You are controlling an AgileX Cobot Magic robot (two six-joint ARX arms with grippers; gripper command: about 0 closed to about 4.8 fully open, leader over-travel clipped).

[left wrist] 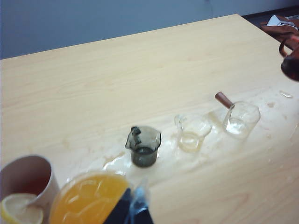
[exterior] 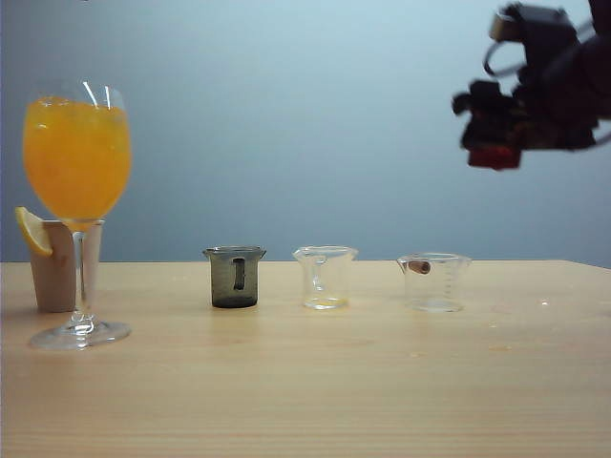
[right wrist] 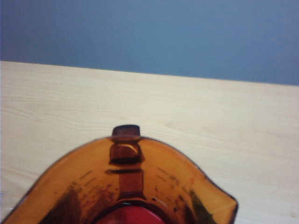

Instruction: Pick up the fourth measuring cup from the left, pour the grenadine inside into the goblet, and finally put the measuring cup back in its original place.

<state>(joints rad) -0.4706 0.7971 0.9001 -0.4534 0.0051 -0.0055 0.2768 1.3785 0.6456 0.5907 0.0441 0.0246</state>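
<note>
The right tool hangs high at the upper right of the exterior view, well above the bench, and it carries the fourth measuring cup. The right wrist view looks out over the amber rim with its handle and flared spout, and the grenadine shows red at the bottom of the cup. A red patch under the dark tool in the exterior view fits that. The tool's jaws themselves are hidden, but the cup in the air says they are clamped on it.

Here is what the pour turns on: the goblet stands at the far left of the bench, already full of orange juice, beside a small beige holder with a lemon slice. So the target lies a long way left of the cup and lower, across the whole row: the smoky grey cup, then two clear cups.

The left tool barely shows as a dark tip by the goblet's rim in the left wrist view; it is closed. It is the nearer arm, but the right one has the load. My read: a long leftward carry, cup kept level.
</note>
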